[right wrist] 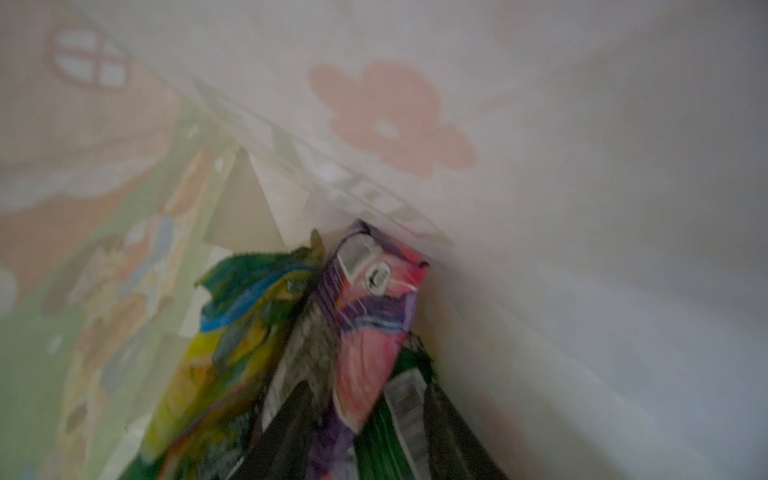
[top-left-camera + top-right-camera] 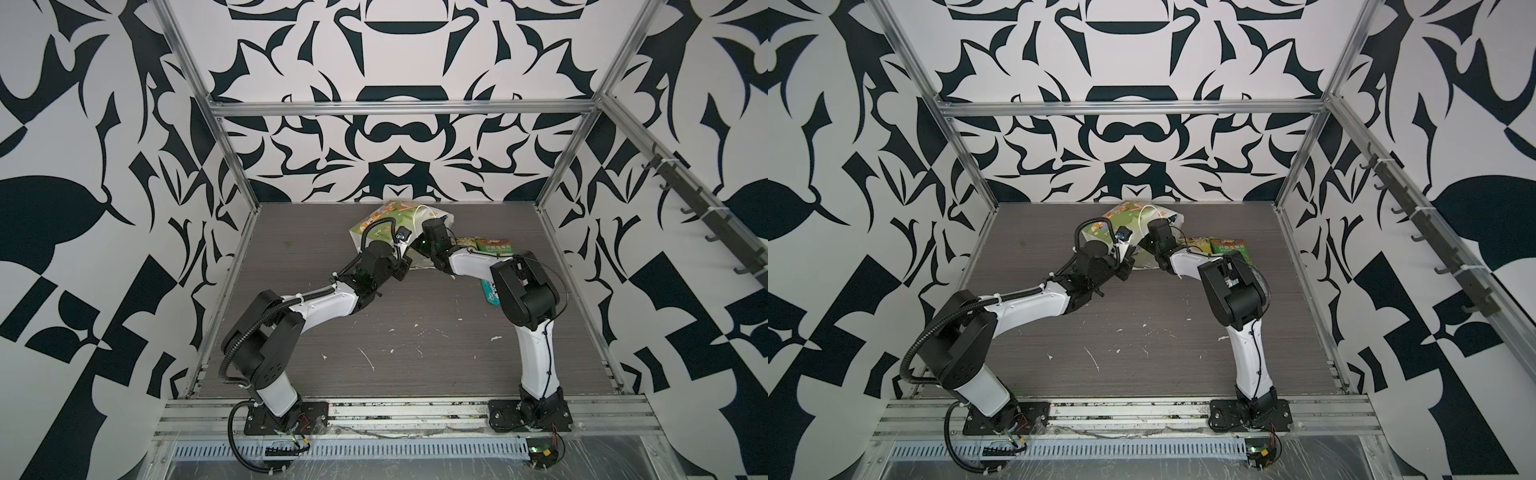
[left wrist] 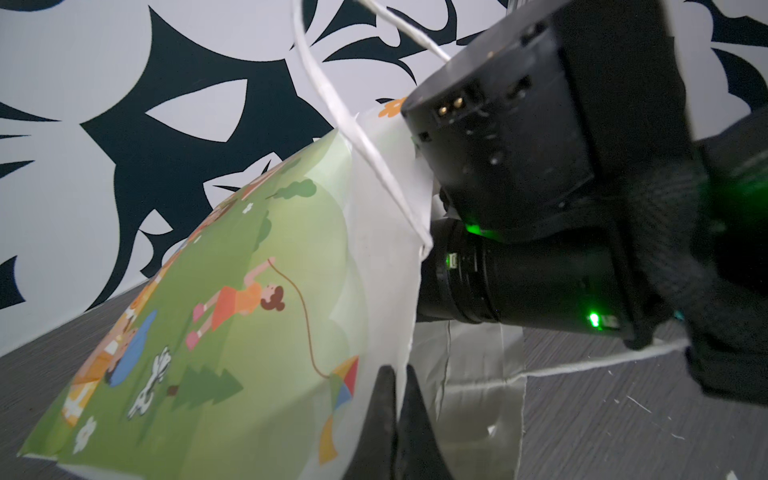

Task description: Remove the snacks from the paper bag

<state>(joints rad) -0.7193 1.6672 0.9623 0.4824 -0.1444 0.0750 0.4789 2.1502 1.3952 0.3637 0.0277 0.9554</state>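
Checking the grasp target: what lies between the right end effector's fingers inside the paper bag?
A purple-pink snack packet and a green packet's edge, in the right wrist view; contact is too blurred to judge.

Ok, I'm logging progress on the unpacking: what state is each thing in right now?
paper bag: on its side, mouth open.
left gripper: shut on the paper bag's rim.
right gripper: inside the bag, open, jaws either side of the purple packet.
purple packet: inside the bag.
yellow-green packet: inside the bag.
green packets: out, beside the bag.
teal packet: out, partly hidden.
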